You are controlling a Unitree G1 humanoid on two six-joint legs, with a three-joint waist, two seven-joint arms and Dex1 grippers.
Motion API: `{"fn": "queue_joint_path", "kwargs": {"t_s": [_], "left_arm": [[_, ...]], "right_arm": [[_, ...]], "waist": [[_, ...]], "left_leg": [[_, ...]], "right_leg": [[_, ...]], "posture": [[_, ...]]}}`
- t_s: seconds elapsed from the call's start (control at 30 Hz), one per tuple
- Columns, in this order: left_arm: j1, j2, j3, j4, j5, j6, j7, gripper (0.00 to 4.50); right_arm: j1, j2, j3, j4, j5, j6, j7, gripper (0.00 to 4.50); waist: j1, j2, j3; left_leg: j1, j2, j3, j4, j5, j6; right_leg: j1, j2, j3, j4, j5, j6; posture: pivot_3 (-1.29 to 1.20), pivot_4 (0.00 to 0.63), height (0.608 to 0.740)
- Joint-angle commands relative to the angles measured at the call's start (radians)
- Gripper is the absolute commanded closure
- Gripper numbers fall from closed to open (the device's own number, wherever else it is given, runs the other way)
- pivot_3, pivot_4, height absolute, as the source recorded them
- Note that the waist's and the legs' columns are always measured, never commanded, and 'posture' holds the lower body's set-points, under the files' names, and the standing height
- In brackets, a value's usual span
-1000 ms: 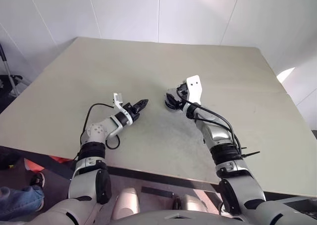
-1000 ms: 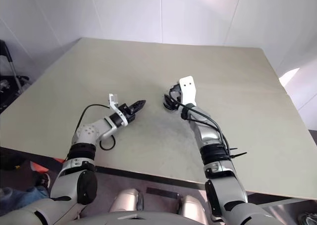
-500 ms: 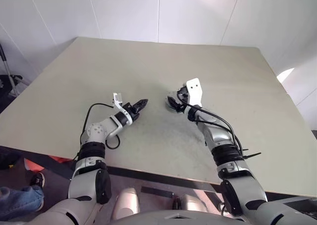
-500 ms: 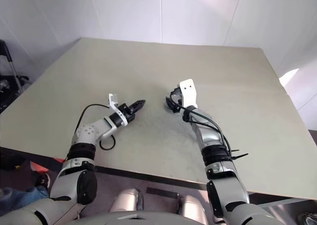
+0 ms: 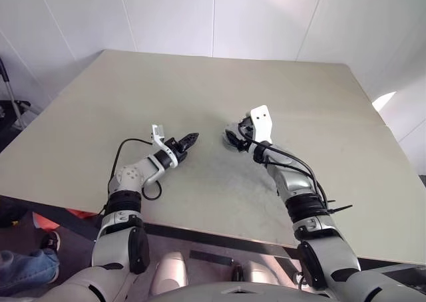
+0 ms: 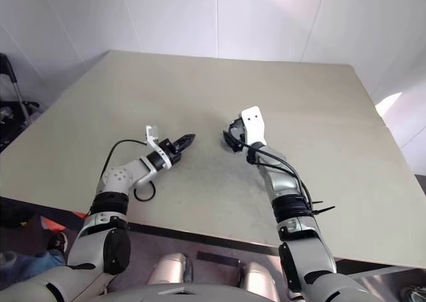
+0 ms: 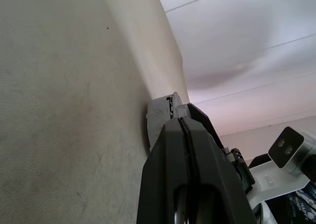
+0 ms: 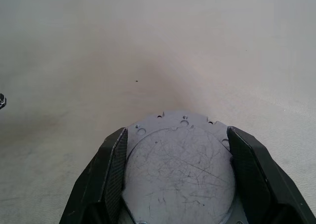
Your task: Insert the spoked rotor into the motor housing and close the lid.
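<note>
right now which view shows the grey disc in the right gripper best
The right wrist view: the disc fills the space between the right gripper's fingers, its scratched face plain. The left wrist view catches its edge; the eye views show a small light grey shape.

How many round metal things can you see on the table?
1: a grey round metal disc sits between the right gripper's fingers, by the table middle. Other parts may be hidden under it.

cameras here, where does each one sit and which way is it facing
Left eye, right eye: on the head, looking forward and down over the table and both arms.
Left wrist: along the left gripper, fingers pressed shut; the right gripper shows beyond.
Right wrist: along the right gripper, its fingers on either side of a grey metal disc.
Shared: both wrist views show the disc and the table.
</note>
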Motion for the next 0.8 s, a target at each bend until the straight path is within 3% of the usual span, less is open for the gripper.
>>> {"fn": "queue_joint_path", "kwargs": {"t_s": [0.03,0.8], "left_arm": [[-0.011,0.007,0.003,-0.023,-0.011,-0.007,-0.006,4.50],[-0.015,0.001,0.005,-0.028,-0.018,-0.002,-0.001,4.50]], "right_arm": [[-0.005,-0.012,-0.009,-0.021,-0.005,-0.025,-0.001,1.42],[0.012,-0.040,0.025,0.040,-0.044,-0.005,-0.009,1.42]], "waist": [[0.000,0.000,0.000],[0.004,0.000,0.000]], "left_leg": [[0.000,0.000,0.000,0.000,0.000,0.000],[0.003,0.000,0.000,0.000,0.000,0.000]], "right_leg": [[0.000,0.000,0.000,0.000,0.000,0.000],[0.003,0.000,0.000,0.000,0.000,0.000]], "posture": [[0.00,0.000,0.740],[0.00,0.000,0.740]]}}
